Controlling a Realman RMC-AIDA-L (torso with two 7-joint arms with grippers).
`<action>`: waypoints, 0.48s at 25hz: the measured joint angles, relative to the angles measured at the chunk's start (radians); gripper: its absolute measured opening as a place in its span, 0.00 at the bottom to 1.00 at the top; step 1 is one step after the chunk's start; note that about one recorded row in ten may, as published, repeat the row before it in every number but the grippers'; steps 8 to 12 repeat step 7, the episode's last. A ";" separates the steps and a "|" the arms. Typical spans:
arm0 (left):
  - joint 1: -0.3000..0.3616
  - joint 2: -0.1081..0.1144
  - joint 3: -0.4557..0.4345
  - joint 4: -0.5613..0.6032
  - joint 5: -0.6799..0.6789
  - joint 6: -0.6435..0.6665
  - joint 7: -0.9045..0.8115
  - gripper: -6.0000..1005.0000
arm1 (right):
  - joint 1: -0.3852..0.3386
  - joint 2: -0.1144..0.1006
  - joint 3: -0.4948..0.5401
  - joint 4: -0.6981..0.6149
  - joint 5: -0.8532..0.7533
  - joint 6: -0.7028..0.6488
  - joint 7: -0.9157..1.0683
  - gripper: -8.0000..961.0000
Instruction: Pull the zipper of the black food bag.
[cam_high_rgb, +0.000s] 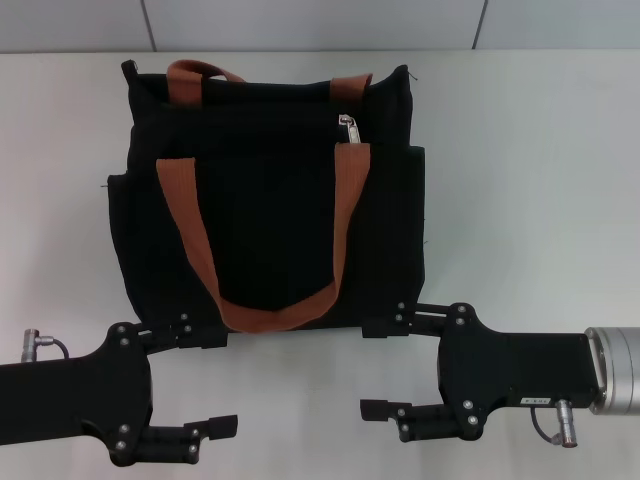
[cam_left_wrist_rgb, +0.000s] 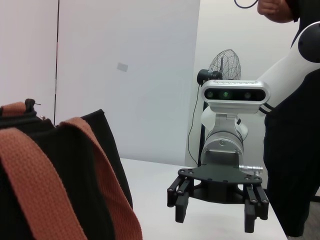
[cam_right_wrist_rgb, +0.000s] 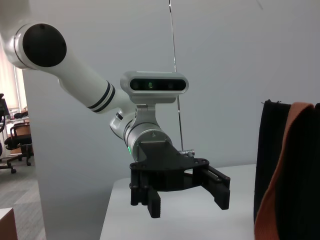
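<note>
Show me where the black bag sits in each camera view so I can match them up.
Head view: black bag at upper centre, just beyond the open left gripper and open right gripper.
Left wrist view: lower left corner.
Right wrist view: right edge.
Shared landmark: its orange handle.

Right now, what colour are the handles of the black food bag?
Orange-brown webbing handles on the black food bag; the head view shows it best.

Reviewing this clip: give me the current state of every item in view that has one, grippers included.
black food bag: lying flat on the white table, untouched.
zipper: silver pull near the right handle strap, not gripped.
orange-brown handles: one draped down the bag's face, one at the top edge.
left gripper: open, near the bag's lower left corner.
right gripper: open, near its lower right corner.
</note>
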 joint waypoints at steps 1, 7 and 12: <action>0.000 0.000 0.000 0.000 0.000 0.000 0.000 0.83 | 0.000 0.000 0.000 0.000 0.000 0.000 0.000 0.79; 0.000 0.000 0.000 0.000 0.000 0.000 -0.001 0.83 | 0.002 0.000 0.000 0.000 0.000 0.001 0.000 0.79; 0.000 0.000 0.000 0.000 0.000 0.000 -0.001 0.83 | 0.002 0.000 0.000 0.000 0.000 0.001 0.000 0.79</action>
